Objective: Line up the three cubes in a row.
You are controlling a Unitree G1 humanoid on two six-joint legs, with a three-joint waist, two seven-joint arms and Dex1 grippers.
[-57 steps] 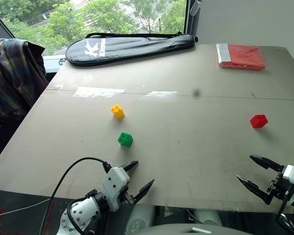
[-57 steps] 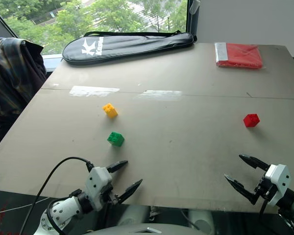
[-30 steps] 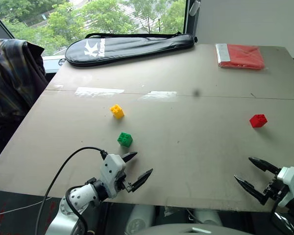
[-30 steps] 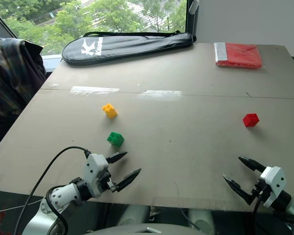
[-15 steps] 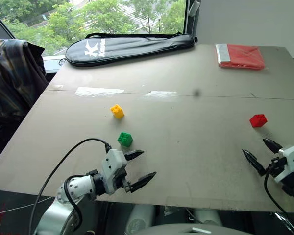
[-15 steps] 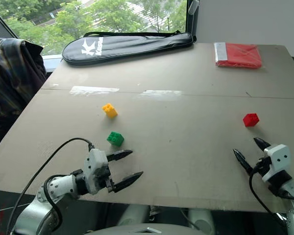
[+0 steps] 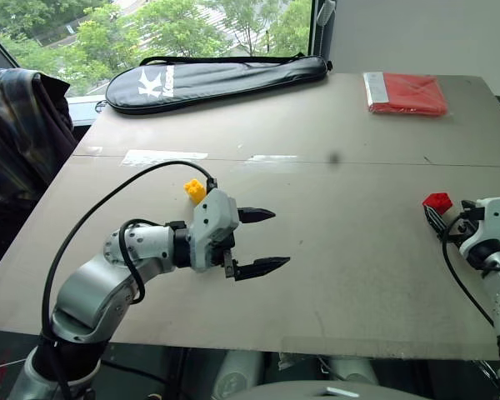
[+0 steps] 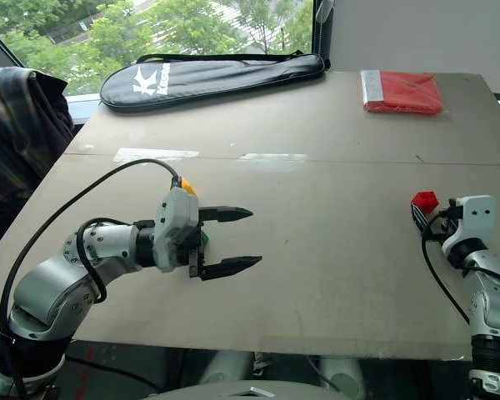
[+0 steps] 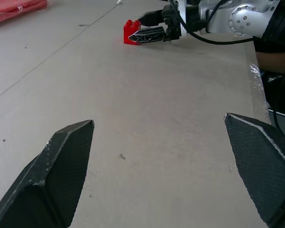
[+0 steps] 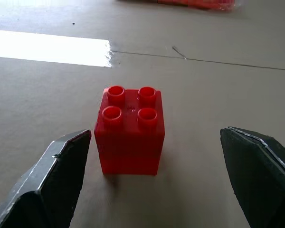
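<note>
Both arms advanced onto the bench (image 7: 358,133) since a second ago; cubes unmoved.

Left gripper (image 7: 258,240): risen from the near edge, now hovering over the bench and pointing toward the right. Jaws wide apart, empty.

Right gripper (image 10: 156,175): carried forward to the red cube (image 10: 129,129). Jaws wide apart, one on each side of it, not touching.

Red cube: upright, studs up, at the bench's right side, well apart from the other two.

Yellow cube (image 7: 195,191): left of centre, partly behind the left gripper body.

Green cube (image 8: 202,240): mostly hidden behind the left gripper; a sliver shows.

Black racket bag (image 7: 217,77), red folded packet (image 7: 405,92): far edge, not involved.

Step in hand, judged: grasp of the red cube for transfer toward the other two. Advice: ease forward until the cube sits centred between the jaws, close squarely on its flat sides, lift clear before travelling, set down in line with yellow and green.
</note>
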